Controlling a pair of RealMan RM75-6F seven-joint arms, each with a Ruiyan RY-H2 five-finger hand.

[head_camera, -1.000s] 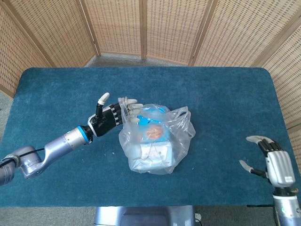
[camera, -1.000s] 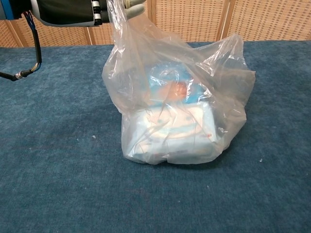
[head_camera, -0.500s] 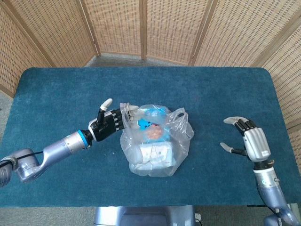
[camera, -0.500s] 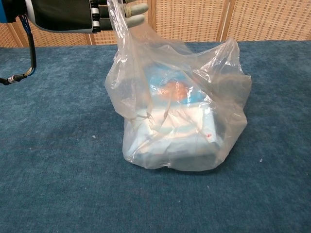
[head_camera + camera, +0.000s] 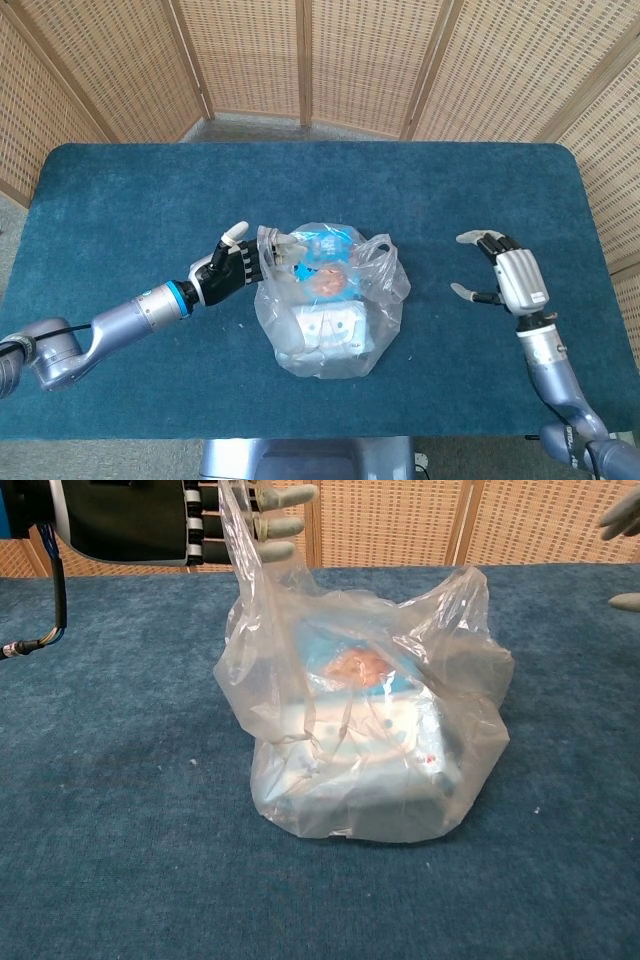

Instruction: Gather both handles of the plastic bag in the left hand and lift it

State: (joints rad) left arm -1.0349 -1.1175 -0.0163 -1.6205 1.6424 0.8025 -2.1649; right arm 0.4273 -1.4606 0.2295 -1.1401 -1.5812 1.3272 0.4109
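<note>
Left hand (image 5: 228,268) has its fingers threaded through the near handle (image 5: 240,540) of the clear plastic bag (image 5: 328,300), which sits mid-table on the blue cloth (image 5: 120,190), holding that loop up for the second. Right hand (image 5: 505,280), empty with fingers spread, has moved closer to the far handle (image 5: 383,250) than half a second ago.

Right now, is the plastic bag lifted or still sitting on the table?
On the table. The plastic bag sits with its base flat on the blue table; the left hand has only its left handle up.
</note>
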